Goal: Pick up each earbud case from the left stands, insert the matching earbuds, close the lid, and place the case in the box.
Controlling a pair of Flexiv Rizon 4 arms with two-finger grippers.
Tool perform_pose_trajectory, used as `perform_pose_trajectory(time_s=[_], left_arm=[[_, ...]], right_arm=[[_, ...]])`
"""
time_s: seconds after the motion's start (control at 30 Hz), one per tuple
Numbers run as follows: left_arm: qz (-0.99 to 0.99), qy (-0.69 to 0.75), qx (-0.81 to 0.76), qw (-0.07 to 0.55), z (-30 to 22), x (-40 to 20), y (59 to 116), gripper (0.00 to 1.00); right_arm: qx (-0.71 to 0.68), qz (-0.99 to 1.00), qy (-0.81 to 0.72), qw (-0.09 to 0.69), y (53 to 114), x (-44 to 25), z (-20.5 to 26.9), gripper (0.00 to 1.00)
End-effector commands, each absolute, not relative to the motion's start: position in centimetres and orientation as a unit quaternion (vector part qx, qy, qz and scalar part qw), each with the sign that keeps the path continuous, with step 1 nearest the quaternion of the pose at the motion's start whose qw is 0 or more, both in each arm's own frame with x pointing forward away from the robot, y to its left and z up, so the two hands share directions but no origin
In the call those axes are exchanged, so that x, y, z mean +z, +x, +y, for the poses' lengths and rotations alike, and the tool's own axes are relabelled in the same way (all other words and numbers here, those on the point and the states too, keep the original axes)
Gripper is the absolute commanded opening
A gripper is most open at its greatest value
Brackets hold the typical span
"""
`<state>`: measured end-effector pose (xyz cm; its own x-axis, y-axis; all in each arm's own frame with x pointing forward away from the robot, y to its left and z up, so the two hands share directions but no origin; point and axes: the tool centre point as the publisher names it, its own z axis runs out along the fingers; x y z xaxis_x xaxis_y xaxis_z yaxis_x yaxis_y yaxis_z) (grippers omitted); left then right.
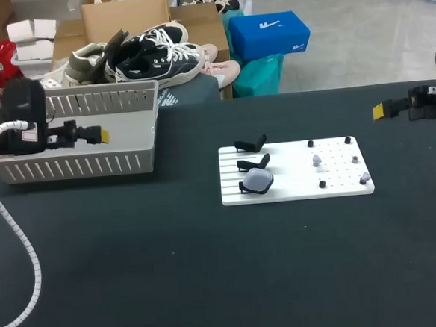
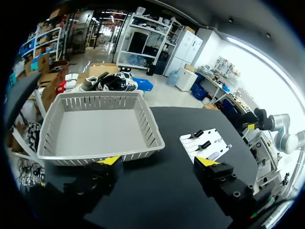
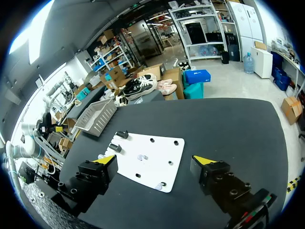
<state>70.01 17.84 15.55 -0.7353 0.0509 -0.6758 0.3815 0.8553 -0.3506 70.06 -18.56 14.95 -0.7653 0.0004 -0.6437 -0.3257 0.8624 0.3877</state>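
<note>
**Opening stage of the task.** The left pincer (image 2: 158,161), its fingers spread wide on nothing, faced the grey box (image 2: 57,143) directly ahead of it; no case showed on the box floor. The right pincer (image 3: 155,159), likewise apart and unladen, faced the white board (image 3: 157,152) lying ahead of it on the desk (image 1: 211,284). Of the three black stands (image 1: 250,144), only one bore an earbud case (image 1: 258,179). Loose earbuds (image 1: 316,159) lay among pegs at the board's end nearer the right pincer. By this evidence the work was at or near its start: the case had yet to be lifted, filled, closed and boxed.
</note>
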Motion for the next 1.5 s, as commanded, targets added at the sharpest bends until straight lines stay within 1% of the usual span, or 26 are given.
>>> perform_pose_trajectory(time_s=[0.03, 0.13, 0.2, 0.23, 0.27, 0.33, 0.67, 0.93, 1.03, 1.13, 1.43, 1.5], left_arm=[[0.87, 0.163, -0.271, 0.379, 17.3, 16.8, 70.0, 1.0], [0.846, 0.214, -0.291, 0.392, 16.5, 17.3, 69.9, 1.0], [0.832, 0.244, -0.309, 0.392, 16.1, 17.4, 70.0, 1.0], [0.823, 0.267, -0.325, 0.382, 15.7, 17.4, 70.1, 1.0], [0.811, 0.284, -0.331, 0.39, 15.5, 17.5, 70.1, 1.0], [0.8, 0.328, -0.33, 0.38, 14.8, 17.3, 70.3, 1.0], [0.753, 0.449, -0.314, 0.364, 11.5, 15.7, 72.6, 1.0], [0.7, 0.54, -0.329, 0.333, 7.9, 13.8, 72.6, 1.0], [0.689, 0.555, -0.329, 0.33, 6.6, 13.1, 72.3, 1.0], [0.675, 0.573, -0.317, 0.341, 5.2, 11.9, 72.2, 1.0], [0.643, 0.602, -0.341, 0.329, 1.5, 9.2, 71.1, 1.0], [0.637, 0.607, -0.336, 0.337, 1.0, 8.6, 71.0, 1.0]], right_arm=[[0.247, 0.906, -0.09, 0.33, 70.1, 14.9, -18.6, 1.0], [0.247, 0.906, -0.09, 0.33, 70.1, 14.9, -18.6, 1.0], [0.247, 0.906, -0.09, 0.33, 70.1, 14.9, -18.6, 1.0], [0.247, 0.906, -0.09, 0.33, 70.1, 14.9, -18.6, 1.0], [0.247, 0.906, -0.09, 0.33, 70.1, 14.9, -18.6, 1.0], [0.247, 0.906, -0.09, 0.33, 70.1, 14.9, -18.6, 1.0], [0.247, 0.906, -0.09, 0.33, 70.1, 14.9, -18.6, 1.0], [0.247, 0.906, -0.09, 0.33, 70.1, 14.9, -18.6, 1.0], [0.247, 0.906, -0.09, 0.33, 70.1, 14.9, -18.6, 1.0], [0.247, 0.906, -0.09, 0.33, 70.1, 14.9, -18.6, 1.0], [0.247, 0.906, -0.09, 0.33, 70.1, 14.9, -18.6, 1.0], [0.247, 0.906, -0.09, 0.33, 70.1, 14.9, -18.6, 1.0]])
